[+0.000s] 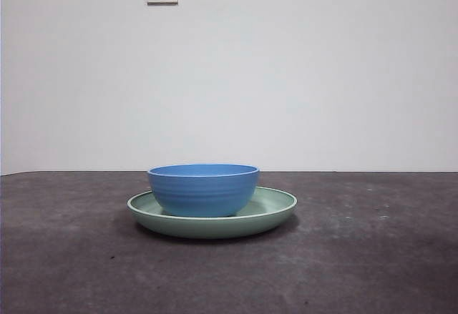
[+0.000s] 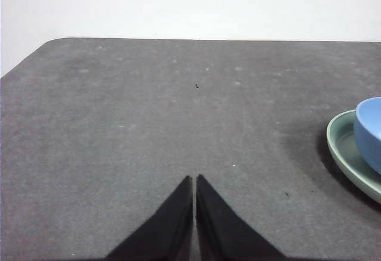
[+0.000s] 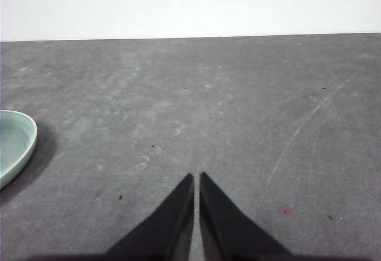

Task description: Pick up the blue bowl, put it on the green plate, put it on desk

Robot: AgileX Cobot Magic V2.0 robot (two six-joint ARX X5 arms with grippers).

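The blue bowl (image 1: 203,189) sits upright in the green plate (image 1: 272,210), a touch toward nine o'clock of the plate's centre, both on the worktop (image 1: 372,257). Left pincer (image 2: 194,181) is closed tight, empty, well apart from the crockery; right pincer (image 3: 196,178) likewise shut on nothing. Neither arm shows out front. The risk from here: a pincer reaching for the bowl's rim could clip the plate or drag both along. The bowl's wall looks smooth, probably slippery, so a shallow pinch might let it drop back and rattle.
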